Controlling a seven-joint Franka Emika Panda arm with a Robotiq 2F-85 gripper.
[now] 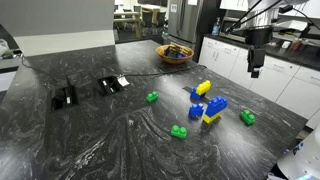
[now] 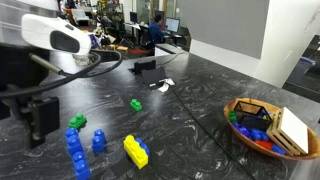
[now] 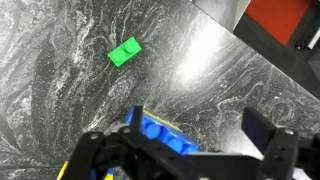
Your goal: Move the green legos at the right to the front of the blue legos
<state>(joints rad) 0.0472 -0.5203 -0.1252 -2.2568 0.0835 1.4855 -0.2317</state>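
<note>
Dark, white-veined stone counter [image 1: 90,140] in a kitchen-like room, white cabinets [image 1: 290,80] behind. Left to right in an exterior view: two black items [image 1: 65,97]; a bowl [image 1: 175,53]; the blue legos [image 1: 213,108]; the green legos [image 1: 247,117] on either side of them, apart. The gripper [image 1: 255,70] hangs above, jaws wide and empty in the wrist view.
</note>
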